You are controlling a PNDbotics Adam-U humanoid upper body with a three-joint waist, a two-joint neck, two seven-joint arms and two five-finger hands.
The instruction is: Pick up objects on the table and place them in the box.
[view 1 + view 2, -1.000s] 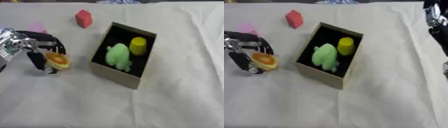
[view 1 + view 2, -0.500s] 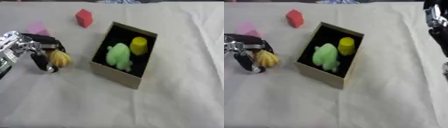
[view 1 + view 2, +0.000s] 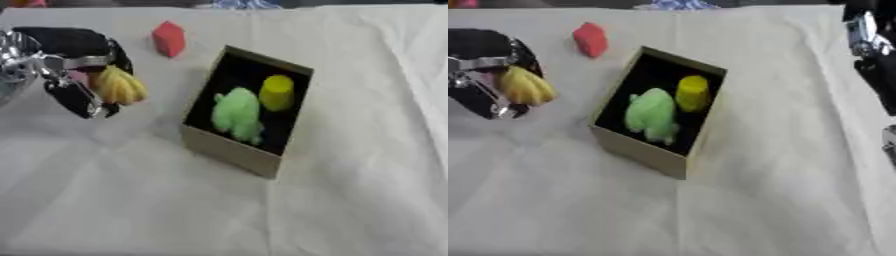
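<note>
1. Two things lie already inside the open brown cardboard box point(image 3: 249, 120): a light green soft toy animal point(image 3: 237, 114) and a yellow cylinder-shaped block point(image 3: 277, 92) just beside it, on the far side
2. A small red block point(image 3: 168, 38) rests on the white cloth-covered counter point(image 3: 350, 200), to the far left of the box, so it is not yet packed
3. The left hand point(image 3: 74, 75) is left of the box, its fingers point(image 3: 77, 97) curled round a yellow ribbed, shell-like object point(image 3: 119, 86); I judge this one goes in next
4. The right hand point(image 3: 871, 45) shows at the far right edge; its fingers are apart
</note>
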